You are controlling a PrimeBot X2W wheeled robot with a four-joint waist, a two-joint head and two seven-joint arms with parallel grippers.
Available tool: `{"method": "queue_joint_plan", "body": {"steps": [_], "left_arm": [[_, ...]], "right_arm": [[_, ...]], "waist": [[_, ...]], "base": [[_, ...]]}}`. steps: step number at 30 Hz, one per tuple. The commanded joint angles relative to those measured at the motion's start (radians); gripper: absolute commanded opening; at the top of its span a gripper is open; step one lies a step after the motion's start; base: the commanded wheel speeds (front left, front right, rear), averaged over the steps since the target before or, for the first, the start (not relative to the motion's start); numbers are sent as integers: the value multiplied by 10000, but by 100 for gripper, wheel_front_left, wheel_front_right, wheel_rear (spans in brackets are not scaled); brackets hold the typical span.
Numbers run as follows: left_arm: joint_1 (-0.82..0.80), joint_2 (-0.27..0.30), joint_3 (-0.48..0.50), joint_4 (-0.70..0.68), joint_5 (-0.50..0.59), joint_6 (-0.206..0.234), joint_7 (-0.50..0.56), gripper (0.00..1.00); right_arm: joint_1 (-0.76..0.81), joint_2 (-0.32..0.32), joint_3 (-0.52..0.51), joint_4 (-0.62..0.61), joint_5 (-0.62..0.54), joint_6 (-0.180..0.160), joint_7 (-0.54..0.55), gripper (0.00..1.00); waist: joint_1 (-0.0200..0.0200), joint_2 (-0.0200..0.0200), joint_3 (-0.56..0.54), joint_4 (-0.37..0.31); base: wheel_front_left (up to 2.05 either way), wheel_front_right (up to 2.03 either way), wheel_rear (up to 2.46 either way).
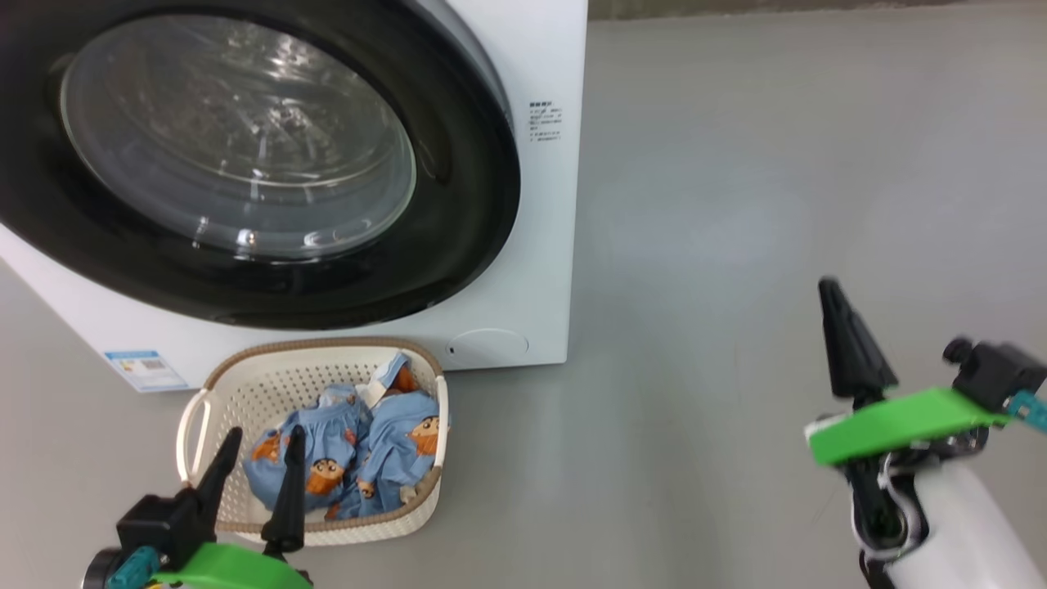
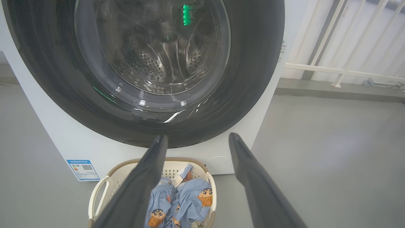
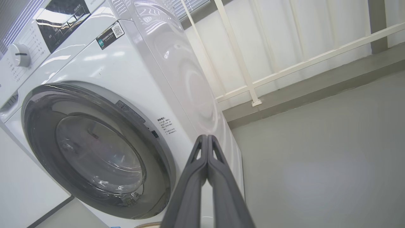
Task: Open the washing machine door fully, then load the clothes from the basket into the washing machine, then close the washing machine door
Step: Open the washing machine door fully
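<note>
The closed washing machine door [image 1: 466,204] runs off the head view's top and left edges at 11 o'clock, the drum a blur behind its glass. At 7 o'clock the left pincer [image 1: 264,433], fingers spread and empty, partly masks the basket [image 1: 270,388] and the clothes [image 1: 384,446] inside. At 4 o'clock the right pincer [image 1: 828,288], fingers pressed together on nothing, points up over the grey floor [image 1: 736,245].

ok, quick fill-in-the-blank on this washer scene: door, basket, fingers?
On the big white front-loading washing machine, the round black-ringed glass door is ____.
The cream perforated plastic basket of light-blue cartoon-print clothes sits in ____ of the machine.
The left gripper has its fingers ____.
The right gripper has its fingers ____, holding nothing.
Missing: closed; front; open; shut.
</note>
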Motion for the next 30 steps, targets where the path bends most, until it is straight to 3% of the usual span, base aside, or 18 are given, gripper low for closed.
{"method": "queue_joint_plan", "body": {"steps": [1,12,20,24,30], "left_arm": [[-523,156,287,-301,-136,-16,-136,100],[-1061,179,73,-426,-294,-16,-136,100],[-1556,156,-155,-510,-425,-16,-136,100],[-1893,117,-307,-559,-514,-16,-136,100],[-2174,44,-422,-596,-614,-16,-136,100]], "right_arm": [[-567,-100,339,-186,487,16,-149,0],[-2515,-248,588,-109,2240,16,-192,0],[-4089,-568,1184,-295,5692,16,-182,0],[-4999,-1082,1640,33,7700,16,750,0],[-5864,-1526,2171,376,8916,16,2339,0]], "waist": [[0,0,145,106],[0,0,869,599],[0,0,1518,1012],[0,0,1953,1315],[0,0,2460,1606]], "base": [[0,0,0],[0,0,0],[0,0,0],[0,0,0],[0,0,0]]}}
